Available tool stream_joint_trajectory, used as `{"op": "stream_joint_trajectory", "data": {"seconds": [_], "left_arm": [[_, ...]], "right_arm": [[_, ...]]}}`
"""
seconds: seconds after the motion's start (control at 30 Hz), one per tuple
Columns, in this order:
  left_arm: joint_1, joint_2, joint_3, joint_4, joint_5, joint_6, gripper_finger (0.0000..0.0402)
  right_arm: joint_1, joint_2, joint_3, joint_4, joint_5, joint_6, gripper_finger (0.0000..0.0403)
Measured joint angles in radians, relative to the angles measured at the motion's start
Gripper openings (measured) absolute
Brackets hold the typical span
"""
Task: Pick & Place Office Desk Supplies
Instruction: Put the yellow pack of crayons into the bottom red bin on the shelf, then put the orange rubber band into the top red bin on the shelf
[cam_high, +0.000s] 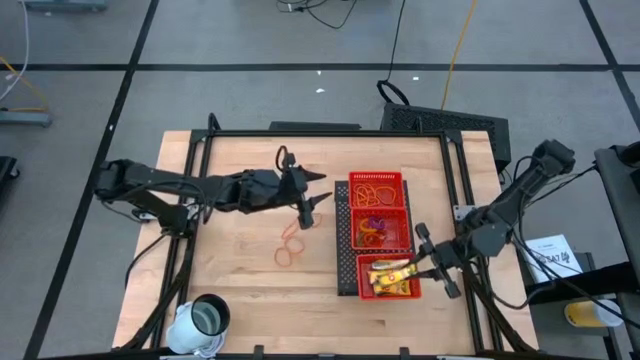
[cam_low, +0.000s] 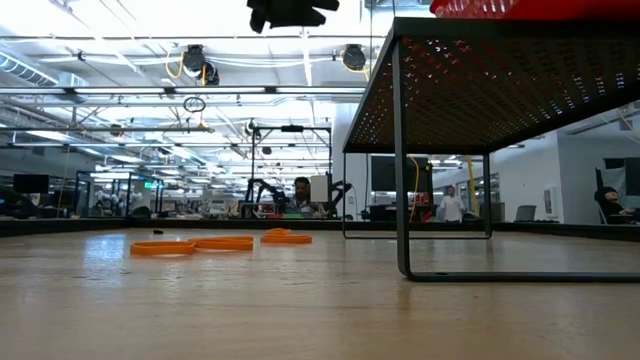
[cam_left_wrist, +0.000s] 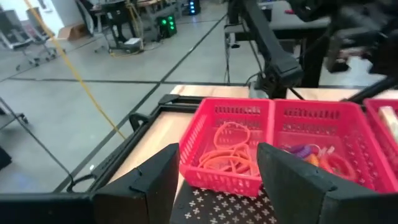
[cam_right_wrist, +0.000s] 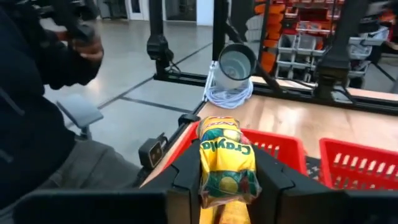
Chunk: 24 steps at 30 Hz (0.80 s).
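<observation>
- Over the red tray's (cam_high: 352, 180) near end, the right gripper (cam_right_wrist: 227, 186) has its jaws clamped on a yellow crayon packet (cam_right_wrist: 226, 163).
- Left gripper (cam_high: 318, 203) hangs beside the tray, jaws open, empty.
- Rubber bands (cam_high: 290, 245) lie on the counter (cam_high: 250, 280); more fill the tray's far compartment.

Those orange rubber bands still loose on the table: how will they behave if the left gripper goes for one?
The rubber bands are thin loops lying flat on the table, so probably floppy, very light and hard to get under. They overlap, so one may drag another along. The left gripper hangs open above them.
</observation>
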Motion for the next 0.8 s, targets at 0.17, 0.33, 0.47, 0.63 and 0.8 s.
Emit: {"op": "stream_joint_trajectory", "data": {"seconds": [0.17, 0.33, 0.47, 0.63, 0.8], "left_arm": [[0.014, -0.001, 0.000, 0.010, -0.003, -0.036, 0.0225], [0.013, -0.001, 0.000, 0.012, 0.000, -0.039, 0.0225], [0.014, 0.000, 0.000, 0.022, 0.000, -0.057, 0.0225], [0.013, 0.000, 0.000, 0.022, 0.000, -0.056, 0.0225], [0.014, 0.000, 0.000, 0.002, 0.000, -0.054, 0.0225]], "right_arm": [[0.002, 0.007, -0.045, 0.039, 0.004, -0.009, 0.0105], [-0.010, 0.027, -0.086, 0.101, 0.004, -0.028, 0.0145], [-0.011, 0.040, -0.090, 0.128, 0.003, -0.027, 0.0176], [-0.011, 0.032, -0.090, 0.220, -0.049, 0.004, 0.0201], [-0.010, 0.001, -0.090, 0.278, -0.103, -0.100, 0.0207]]}}
